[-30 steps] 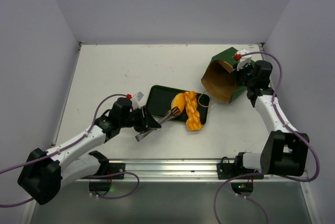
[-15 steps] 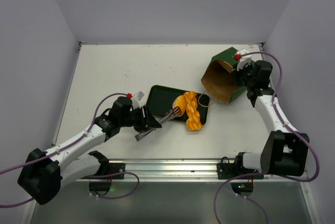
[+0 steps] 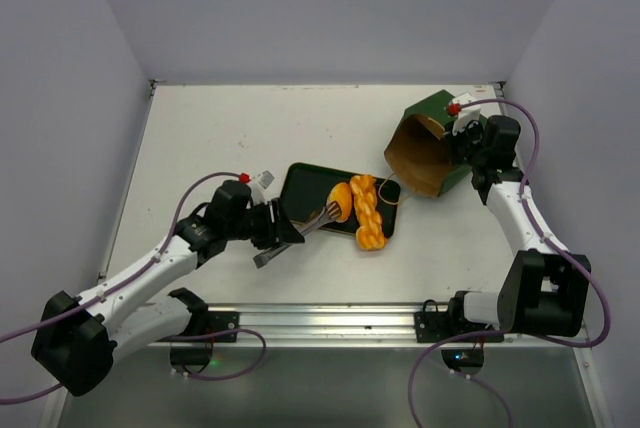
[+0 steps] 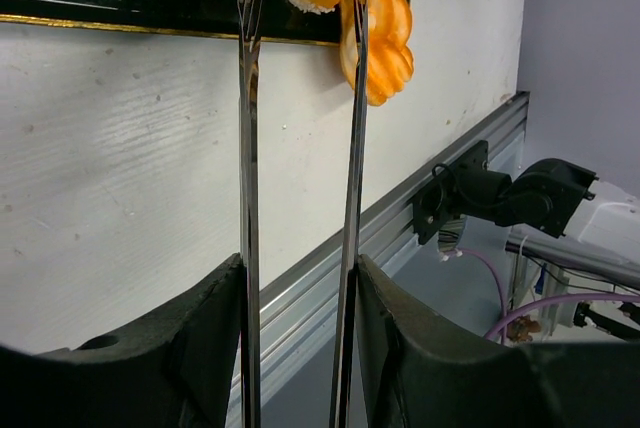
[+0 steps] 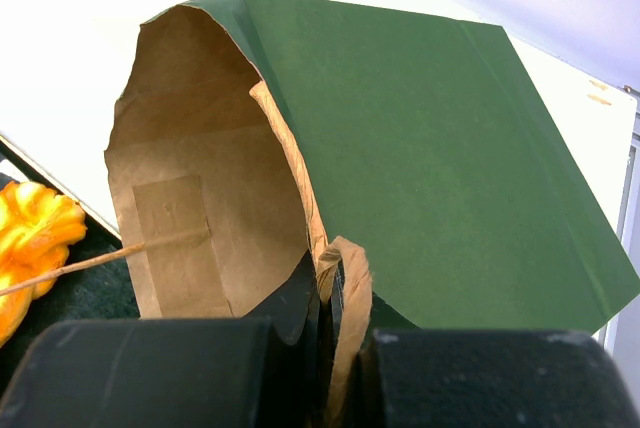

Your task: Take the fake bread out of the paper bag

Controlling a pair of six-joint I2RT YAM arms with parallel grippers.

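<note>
Left gripper (image 3: 272,231) is squeezed on a pair of metal tongs (image 3: 318,220), its fingers (image 4: 205,348) pressing the two blades toward each other. The blade tips pinch an orange roll (image 3: 341,200) over the black tray (image 3: 305,180). From my gripper the roll lies at about 2 o'clock, out at the far end of the tongs. Just beside it, toward 3 o'clock, the braided loaf (image 3: 368,216) lies with its long axis running 12 to 6, its near end hanging past the tray's edge over the table (image 3: 230,128).

Right gripper (image 3: 465,140) is clamped on the rim of the paper bag (image 3: 425,153), which lies tipped at 2 o'clock from the tray with its mouth facing 8 o'clock. No bread shows in the part of its brown inside that I can see.

I judge the roll wants setting down toward 10 o'clock, where the tray is bare; the left arm is the nearer one. The bag's string handle (image 5: 100,260) trails toward the loaf and could snag.
</note>
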